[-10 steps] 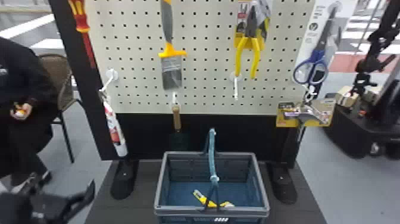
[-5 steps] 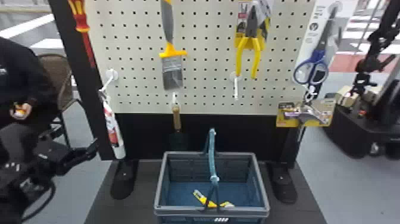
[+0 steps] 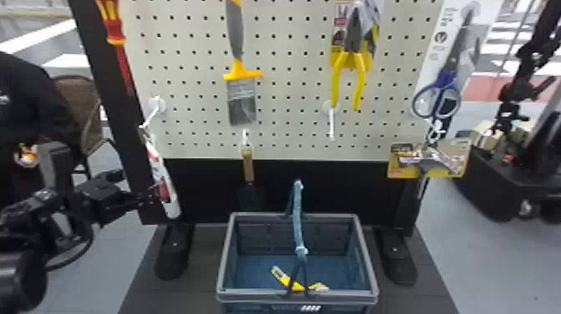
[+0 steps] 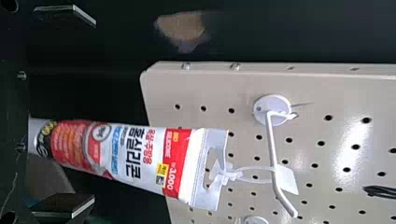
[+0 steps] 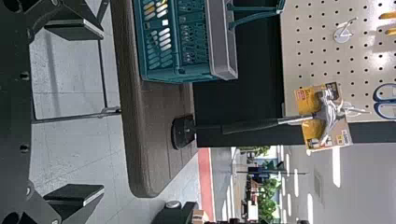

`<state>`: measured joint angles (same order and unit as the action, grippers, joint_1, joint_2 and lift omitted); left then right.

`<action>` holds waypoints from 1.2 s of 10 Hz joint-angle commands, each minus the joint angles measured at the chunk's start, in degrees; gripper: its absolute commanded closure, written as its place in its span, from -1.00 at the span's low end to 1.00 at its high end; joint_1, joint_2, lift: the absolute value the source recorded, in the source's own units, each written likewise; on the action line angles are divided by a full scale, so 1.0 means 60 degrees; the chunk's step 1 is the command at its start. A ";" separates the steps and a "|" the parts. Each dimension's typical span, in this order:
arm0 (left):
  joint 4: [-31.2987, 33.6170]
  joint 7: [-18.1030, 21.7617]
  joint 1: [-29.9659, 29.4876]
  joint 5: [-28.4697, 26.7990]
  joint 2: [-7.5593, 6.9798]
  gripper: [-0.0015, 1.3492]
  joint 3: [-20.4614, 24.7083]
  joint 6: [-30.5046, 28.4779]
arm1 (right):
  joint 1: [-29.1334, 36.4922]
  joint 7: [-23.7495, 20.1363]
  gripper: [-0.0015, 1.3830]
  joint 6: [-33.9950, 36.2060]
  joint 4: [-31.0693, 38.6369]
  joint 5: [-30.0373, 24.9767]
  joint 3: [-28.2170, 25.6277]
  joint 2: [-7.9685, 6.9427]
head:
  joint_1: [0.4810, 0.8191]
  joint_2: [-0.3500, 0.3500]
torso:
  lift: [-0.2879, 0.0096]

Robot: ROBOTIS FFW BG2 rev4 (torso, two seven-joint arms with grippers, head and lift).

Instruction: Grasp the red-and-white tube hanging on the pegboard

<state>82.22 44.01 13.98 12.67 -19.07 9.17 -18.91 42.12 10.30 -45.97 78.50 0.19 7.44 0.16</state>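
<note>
Left jaws wide apart around glossy red-and-white tube (image 4: 116,151) on perforated beige pegboard (image 4: 327,88).

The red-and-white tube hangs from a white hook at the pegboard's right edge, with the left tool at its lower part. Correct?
Not quite. The head view shows the tube hanging at the left edge of the pegboard, not the right. The rest holds: white hook, left tool at its lower part.

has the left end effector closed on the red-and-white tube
No, the left end effector is open, fingers either side of the tube.
</note>
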 commanded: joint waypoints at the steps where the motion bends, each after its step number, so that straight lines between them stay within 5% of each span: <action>1: -0.0402 0.0385 0.0822 -0.0120 -0.0279 -1.00 -0.0502 -0.0481 | -0.0001 -0.0062 -0.80 0.0000 -0.0063 0.0012 -0.0009 -0.0035 | -0.60 0.00 | 0.26; 3: -0.0965 0.0854 0.1950 -0.0135 -0.0733 -1.00 -0.1235 -0.0730 | -0.0062 -0.0237 -0.80 -0.0015 -0.0157 0.0042 0.0005 -0.0035 | -0.60 0.00 | 0.26; 5: -0.0965 0.1132 0.1807 -0.0017 -0.0792 -0.91 -0.1103 -0.1009 | -0.0062 -0.0296 -0.80 -0.0015 -0.0204 0.0100 -0.0009 -0.0035 | -0.60 0.00 | 0.26; 6: -0.0965 0.1161 0.1663 -0.0003 -0.0763 -0.70 -0.1059 -0.1053 | -0.0042 -0.0296 -0.80 -0.0015 -0.0204 0.0100 -0.0009 -0.0035 | -0.60 0.00 | 0.26; 7: -0.0965 0.1161 0.1622 -0.0003 -0.0719 -0.20 -0.1073 -0.1067 | -0.0042 -0.0296 -0.80 -0.0015 -0.0204 0.0100 -0.0009 -0.0035 | -0.60 0.00 | 0.26; 9: -0.0965 0.1118 0.1602 0.0012 -0.0660 0.20 -0.1088 -0.1199 | -0.0042 -0.0296 -0.80 -0.0015 -0.0227 0.0100 -0.0009 -0.0035 | -0.60 0.00 | 0.26; 10: -0.0941 0.1000 0.1540 0.0100 -0.0631 0.62 -0.1073 -0.1053 | -0.0042 -0.0296 -0.80 -0.0015 -0.0227 0.0115 -0.0009 -0.0035 | -0.60 0.00 | 0.26; 12: -0.0894 0.0912 0.1499 0.0173 -0.0616 0.51 -0.1030 -0.0965 | -0.0042 -0.0296 -0.80 -0.0015 -0.0227 0.0115 -0.0009 -0.0035 | -0.60 0.00 | 0.26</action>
<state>76.76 49.51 23.00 13.67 -22.77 2.95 -24.93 41.88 8.52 -46.06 77.14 0.88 7.38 0.00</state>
